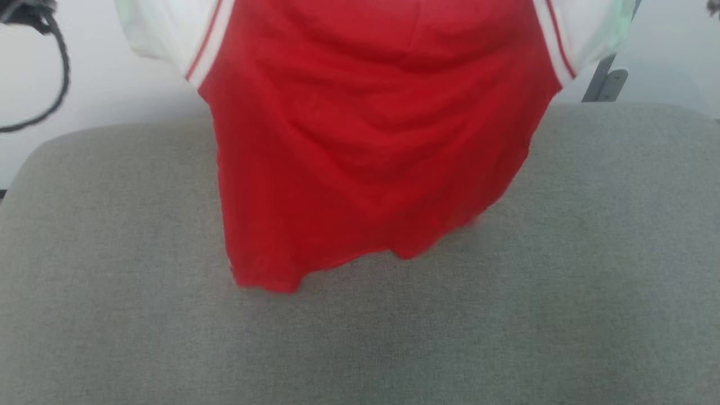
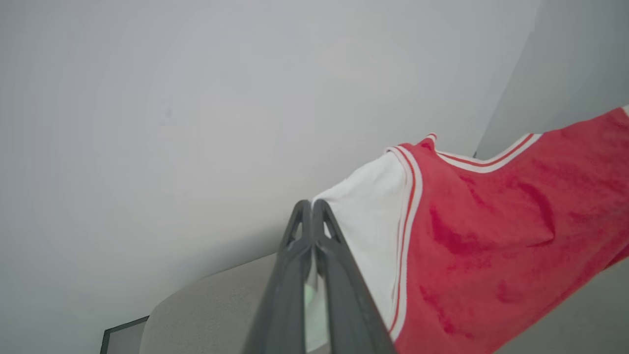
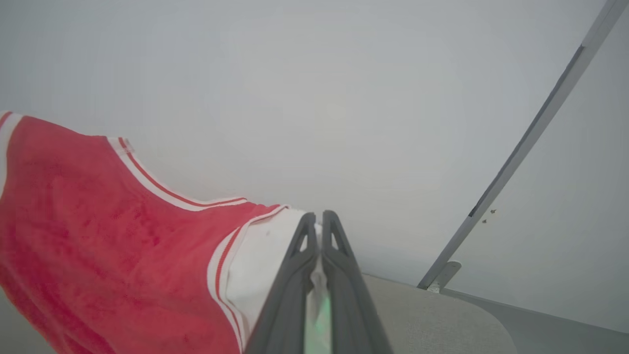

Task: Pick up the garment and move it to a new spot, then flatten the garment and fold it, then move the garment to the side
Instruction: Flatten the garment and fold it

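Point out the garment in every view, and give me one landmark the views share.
Head view: the garment hangs from top centre, its hem down near the grey cushion.
Left wrist view: garment at right, its white sleeve pinched in the left gripper.
Right wrist view: garment at left, its white sleeve pinched in the right gripper.
Shared landmark: the grey cushion.

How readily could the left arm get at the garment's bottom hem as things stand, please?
Probably not: the left gripper is shut on the white sleeve of the garment, holding it aloft, while the hem hangs below, over the grey cushion. It would have to let go first.
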